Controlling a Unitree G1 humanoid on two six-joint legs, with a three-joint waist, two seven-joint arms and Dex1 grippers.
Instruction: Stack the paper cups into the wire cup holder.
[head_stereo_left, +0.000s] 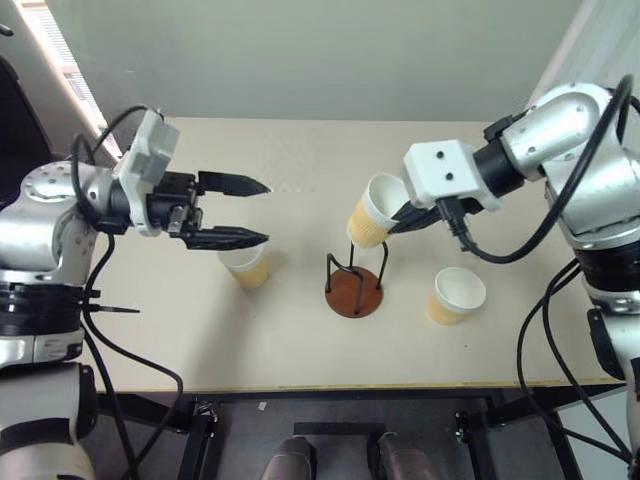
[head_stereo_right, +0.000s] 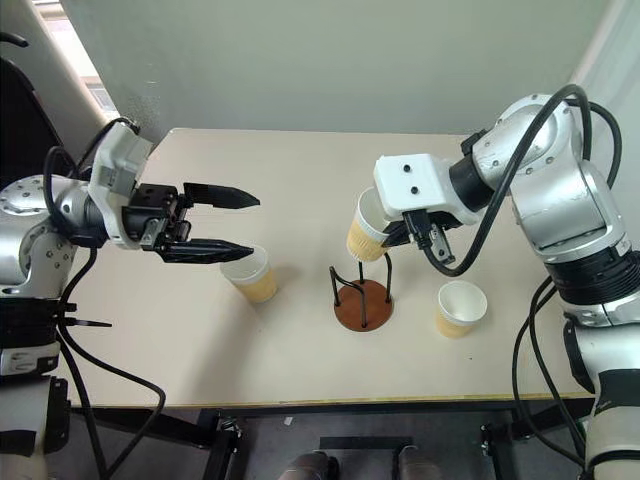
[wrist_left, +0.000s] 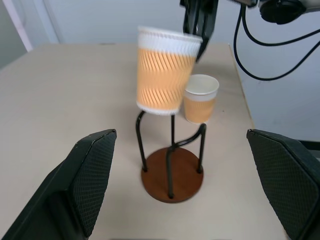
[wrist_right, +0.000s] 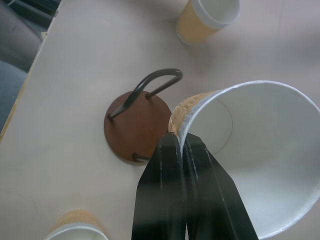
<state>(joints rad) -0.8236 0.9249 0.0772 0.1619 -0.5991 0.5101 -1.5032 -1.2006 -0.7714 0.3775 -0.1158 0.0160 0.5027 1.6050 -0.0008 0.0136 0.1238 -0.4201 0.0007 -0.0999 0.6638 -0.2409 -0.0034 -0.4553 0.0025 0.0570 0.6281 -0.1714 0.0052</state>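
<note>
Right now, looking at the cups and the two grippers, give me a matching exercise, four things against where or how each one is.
Things:
1. cup in the right gripper
2. cup by the left gripper
3. wire cup holder
4. left gripper

States:
A. open, holding nothing
B. standing on the table just below black fingertips
C. pinched by its rim, tilted, in the air above the wire loops
D. holds no cup yet, between the two standing cups

Pairs: 1-C, 2-B, 3-D, 4-A
</note>
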